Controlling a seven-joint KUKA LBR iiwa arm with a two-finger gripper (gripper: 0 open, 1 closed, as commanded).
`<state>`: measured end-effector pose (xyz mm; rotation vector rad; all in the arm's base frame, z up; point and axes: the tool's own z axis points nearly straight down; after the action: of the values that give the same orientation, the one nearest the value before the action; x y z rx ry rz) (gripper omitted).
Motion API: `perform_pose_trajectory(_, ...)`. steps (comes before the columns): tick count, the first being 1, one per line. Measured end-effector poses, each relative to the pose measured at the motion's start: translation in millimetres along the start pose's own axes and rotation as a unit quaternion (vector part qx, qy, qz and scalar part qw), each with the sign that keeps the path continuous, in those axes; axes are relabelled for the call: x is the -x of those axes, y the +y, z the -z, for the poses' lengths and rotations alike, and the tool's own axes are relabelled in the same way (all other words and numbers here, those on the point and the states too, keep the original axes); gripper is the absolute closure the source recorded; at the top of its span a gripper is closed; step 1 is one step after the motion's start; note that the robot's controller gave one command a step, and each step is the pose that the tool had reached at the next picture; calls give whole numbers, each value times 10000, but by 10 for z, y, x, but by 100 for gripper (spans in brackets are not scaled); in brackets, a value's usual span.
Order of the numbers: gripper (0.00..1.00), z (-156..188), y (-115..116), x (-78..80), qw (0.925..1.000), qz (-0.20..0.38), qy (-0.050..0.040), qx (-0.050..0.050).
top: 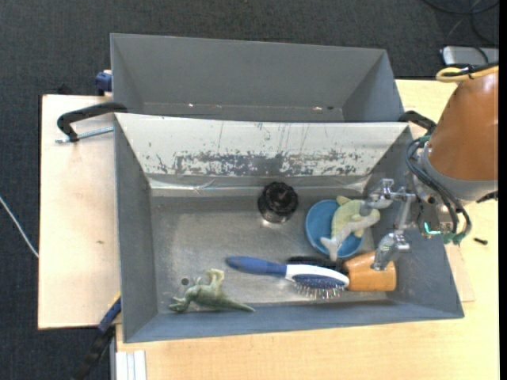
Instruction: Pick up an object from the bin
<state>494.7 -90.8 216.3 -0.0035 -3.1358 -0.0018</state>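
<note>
Currently I see the gripper [388,218] spread open, nothing between its fingers, by the bin's [135,236] right wall, over the orange block [371,279], beside the blue dish [319,226].

Place: robot lab, test rig.
Floor: dark carpet [238,6], 1 white cable [20,229] trailing.
Rig: 1 grey metal bin [131,212], orange-covered arm [471,125].
</note>
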Motion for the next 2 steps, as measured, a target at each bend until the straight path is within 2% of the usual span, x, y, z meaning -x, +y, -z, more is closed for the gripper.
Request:
perform_pose_trajectory(1, 0, -1265, 515, 543, 9913, 1315, -26, -3)
perform_pose_trajectory(2, 0, -1411, 1207, 919, 9987, 497, -80, -6)
